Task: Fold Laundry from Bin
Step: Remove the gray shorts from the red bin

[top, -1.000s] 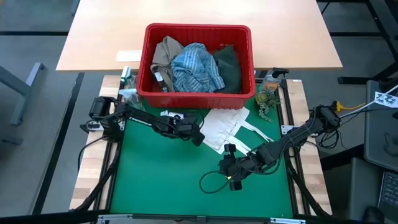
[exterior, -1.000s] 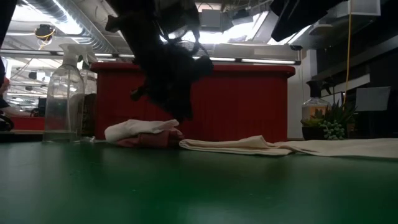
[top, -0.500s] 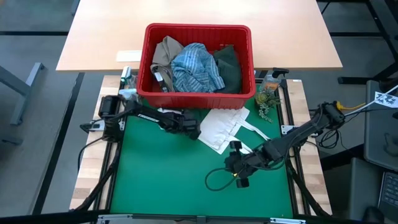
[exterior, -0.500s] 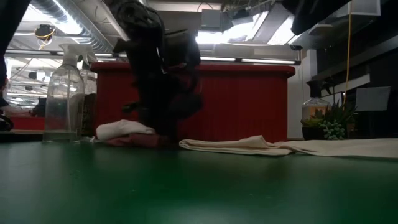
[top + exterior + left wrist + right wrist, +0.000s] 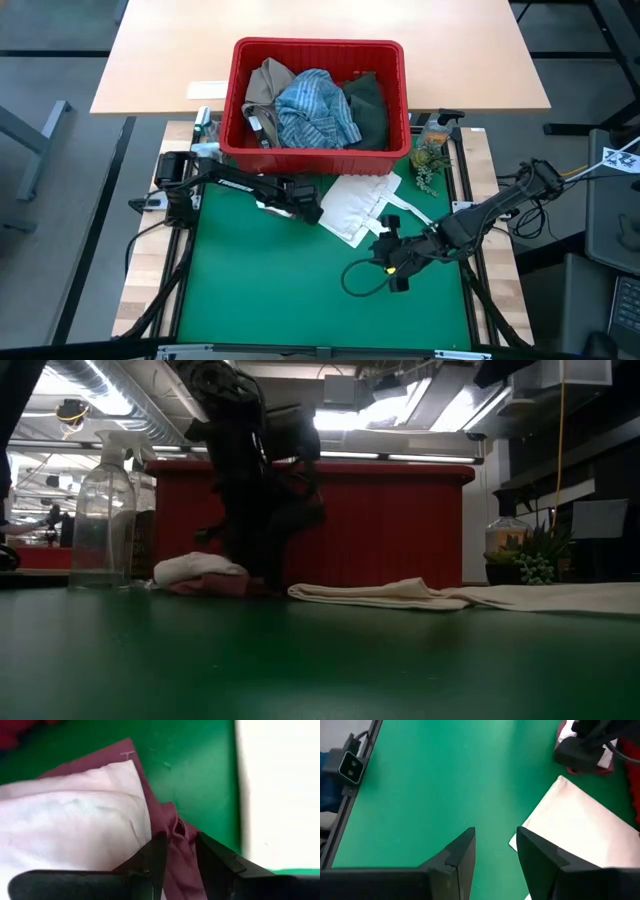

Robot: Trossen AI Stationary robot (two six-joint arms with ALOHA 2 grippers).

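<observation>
The red bin [image 5: 318, 160] stands at the mat's far edge and holds a tan garment [image 5: 268, 85], a blue-white striped shirt [image 5: 315, 108] and a dark green garment [image 5: 368, 105]. In front of it a small white cloth [image 5: 75, 820] lies on a small maroon cloth [image 5: 125, 757] on the green mat. My left gripper [image 5: 180, 842] is down at their edge, shut on the maroon cloth. My right gripper [image 5: 495, 840] hovers open above the mat at the near right [image 5: 392, 268], with nothing between its fingers. My left gripper pinches a bunched ridge of the maroon cloth [image 5: 176, 827] between its two fingers, at the edge that sticks out from under the white cloth. The fingers come steeply from above. The rest of the cloth lies slack on the mat [image 5: 215, 587].
A flat white tote bag [image 5: 355, 205] with loop handles lies on the mat right of the cloths. A clear spray bottle [image 5: 103, 510] stands at the far left, a small plant [image 5: 428, 160] at the far right. A black cable loop [image 5: 360, 282] lies near my right gripper.
My left gripper has come down and toward the bin, onto the small cloths, tipping steeper; the cloth pile now lies lower and a little more to the table's left. My right gripper has risen and drawn toward the table's right edge, still open.
</observation>
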